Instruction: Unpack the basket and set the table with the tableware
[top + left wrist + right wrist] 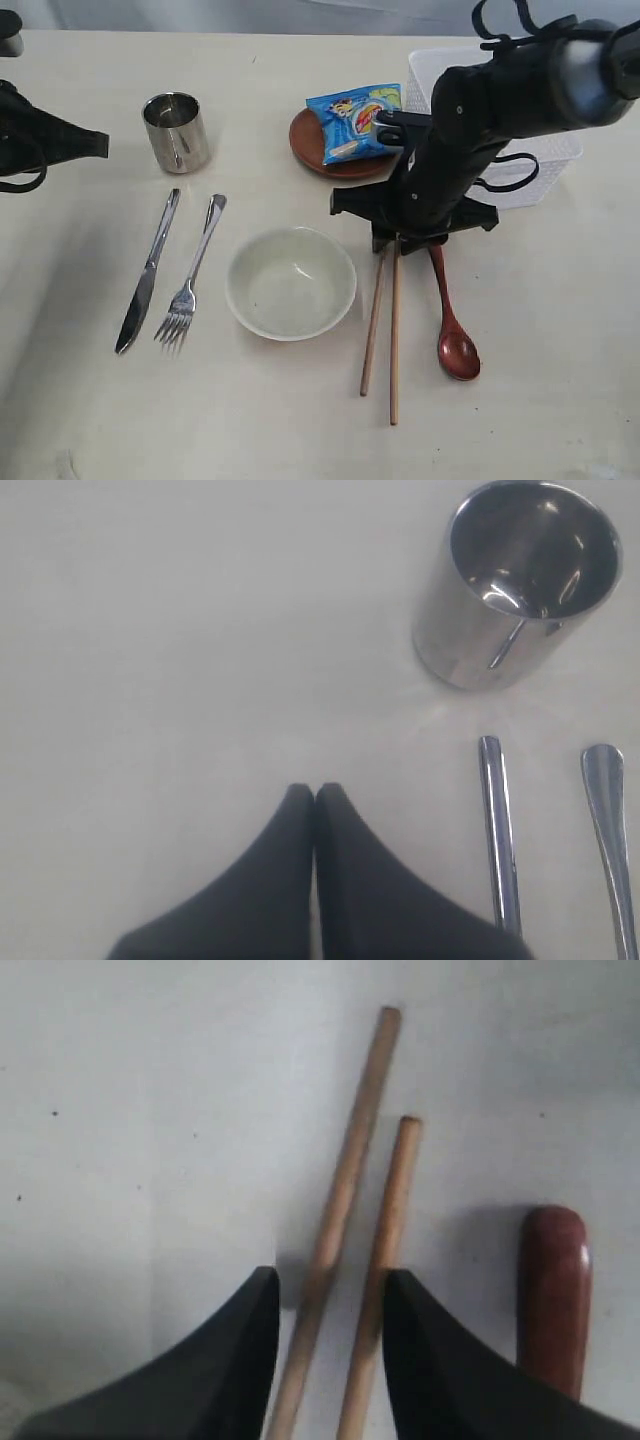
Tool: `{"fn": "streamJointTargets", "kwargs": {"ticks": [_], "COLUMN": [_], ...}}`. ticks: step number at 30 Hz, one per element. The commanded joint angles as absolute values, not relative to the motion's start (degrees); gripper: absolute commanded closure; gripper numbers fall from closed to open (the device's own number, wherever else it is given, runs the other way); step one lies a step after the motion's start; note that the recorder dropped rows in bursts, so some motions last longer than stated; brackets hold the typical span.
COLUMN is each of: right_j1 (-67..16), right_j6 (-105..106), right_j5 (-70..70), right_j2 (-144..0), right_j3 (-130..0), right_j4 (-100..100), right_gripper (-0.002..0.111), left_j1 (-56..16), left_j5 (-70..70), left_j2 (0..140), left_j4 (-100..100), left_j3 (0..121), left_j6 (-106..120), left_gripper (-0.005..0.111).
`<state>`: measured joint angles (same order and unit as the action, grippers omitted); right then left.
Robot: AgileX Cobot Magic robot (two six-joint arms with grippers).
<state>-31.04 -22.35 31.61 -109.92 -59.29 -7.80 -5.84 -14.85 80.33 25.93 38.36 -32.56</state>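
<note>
At the bottom right of the exterior view, two wooden chopsticks [394, 340] are lying side by side on the table [90, 400], with a red-brown wooden spoon [457, 350] just beside them. The right gripper [330, 1274] is straddling their upper ends, jaws partly parted; whether it is touching them cannot be told. Centre frame, a cream bowl [290, 283] is sitting upright, showing only its bare inside. Left of it, a knife [145, 280] and fork [192, 275] are lying parallel. Farther back, a steel cup [177, 130] is standing near the left gripper [315, 790], which is pressed closed on nothing. A brown plate [310, 150] is carrying a blue snack bag [355, 120]. At the upper right, the white basket [530, 165] is sitting behind the arm, its contents hidden.
</note>
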Motion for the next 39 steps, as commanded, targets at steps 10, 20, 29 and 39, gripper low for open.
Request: {"fn": "streamJointTargets", "kwargs": {"ticks": [10,20,29,39], "right_j1": [-30.96,-30.96,-30.96,-30.96], "right_j6": [-22.70,-22.60,-22.71,-22.96], "right_j5": [30.53,37.76,38.32,33.22], "right_j2": [-109.90,-109.90,-110.01,-110.01], "right_j3": [-59.97,-62.74,-62.33,-58.95], "right_j4": [-6.95,-3.46,-2.99,-3.21], "right_gripper": [0.074,0.074,0.074,0.074], "left_j1": [-5.68,-5.68,-5.68,-5.68], "left_j5": [-15.06,-15.10,-15.10,-15.35], "left_j2": [80.28,80.28,80.28,80.28], "left_j4": [25.18,25.18,25.18,25.18], "left_j3": [37.69,37.69,37.69,37.69], "left_j6": [-32.57,-32.37,-32.37,-32.20], "left_gripper": [0.107,0.107,0.107,0.107]}}
